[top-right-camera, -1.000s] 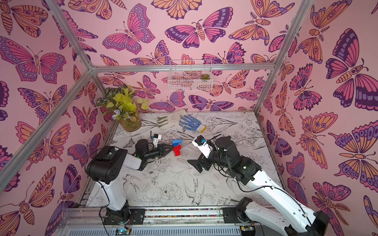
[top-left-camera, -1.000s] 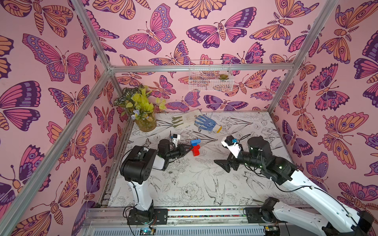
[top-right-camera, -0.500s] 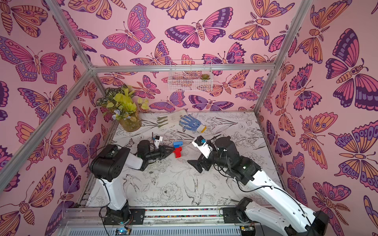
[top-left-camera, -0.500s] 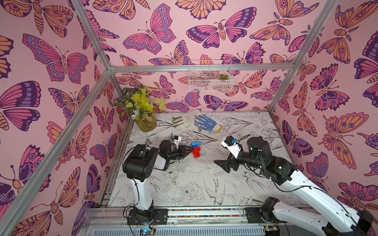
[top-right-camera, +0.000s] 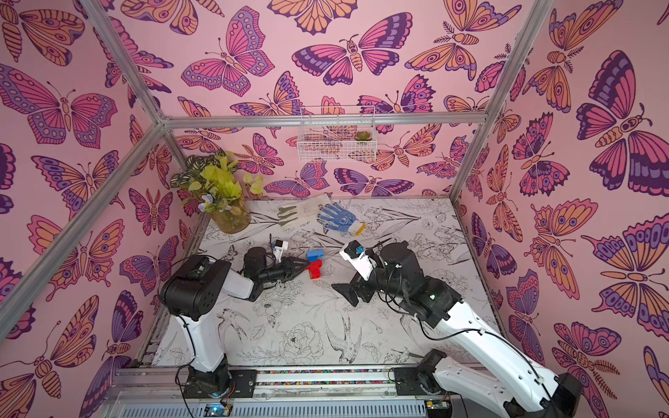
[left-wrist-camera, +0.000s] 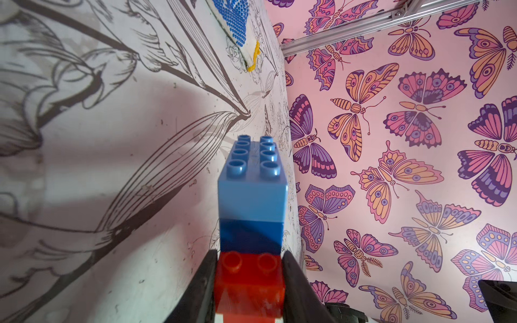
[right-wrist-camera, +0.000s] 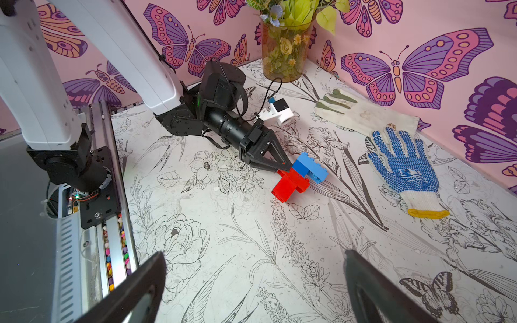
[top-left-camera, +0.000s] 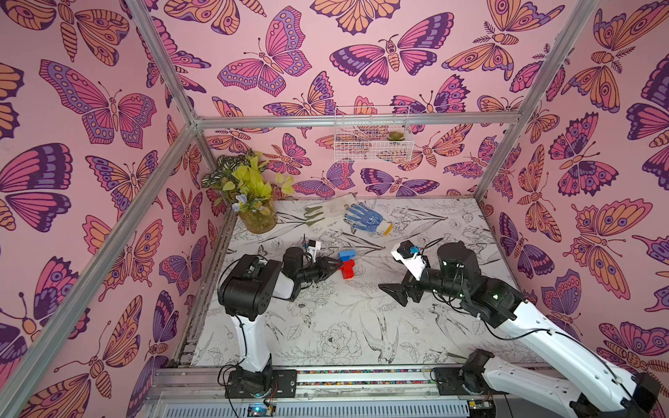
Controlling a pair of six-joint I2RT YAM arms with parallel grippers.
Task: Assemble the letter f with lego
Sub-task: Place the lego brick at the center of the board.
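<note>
The left gripper [top-left-camera: 339,266] pinches the red end of the letter f [top-left-camera: 349,270] — blue crossbar [left-wrist-camera: 251,193] jutting beyond its tips, over the middle of the table [top-left-camera: 344,325]; the right gripper [right-wrist-camera: 254,290] stands spread wide, well apart.

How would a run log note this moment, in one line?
left hand: shut on letter f | right hand: open, empty | letter f: red and blue, joined

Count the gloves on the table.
2. A white fabric glove with green fingertips lies by the back wall; a blue-dotted knit glove with yellow cuff lies beside it. None appear hidden.
</note>
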